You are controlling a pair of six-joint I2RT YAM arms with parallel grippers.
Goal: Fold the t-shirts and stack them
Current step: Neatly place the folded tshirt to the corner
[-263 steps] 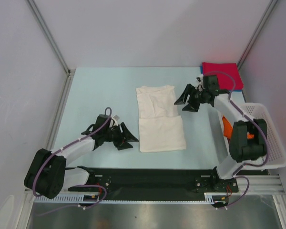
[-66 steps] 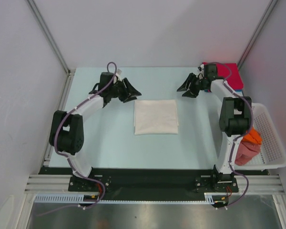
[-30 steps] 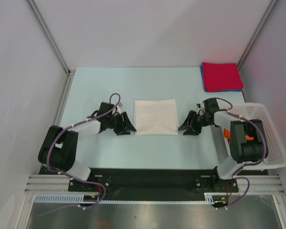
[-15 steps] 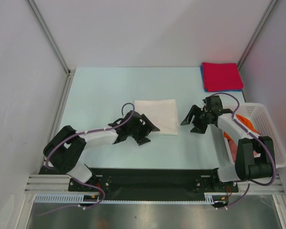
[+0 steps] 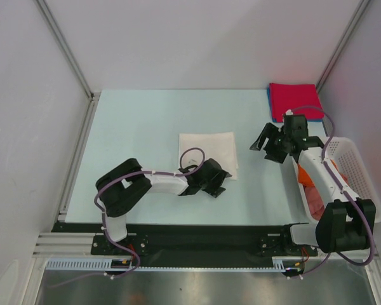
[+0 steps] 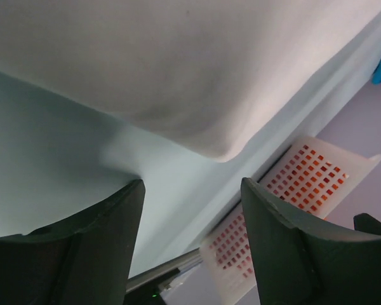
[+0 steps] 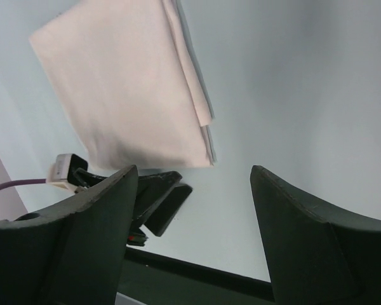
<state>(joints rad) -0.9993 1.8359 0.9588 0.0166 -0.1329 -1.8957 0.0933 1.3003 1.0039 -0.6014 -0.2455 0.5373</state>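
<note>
Nearest, the left gripper (image 6: 190, 185) is seen with its jaws spread and nothing caught, right at the near right corner of the folded white t-shirt (image 5: 207, 152), which is laid mid-table. The right gripper (image 7: 193, 171), off to the shirt's right, is spread too, with nothing gripped. In the far right corner, a red t-shirt (image 5: 295, 100) is stacked on a blue t-shirt (image 5: 269, 105).

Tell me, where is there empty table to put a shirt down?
Left of the white shirt, out to the wall, the table is bare; so is the strip behind it. The right is crowded: right arm, red shirt, basket.
</note>
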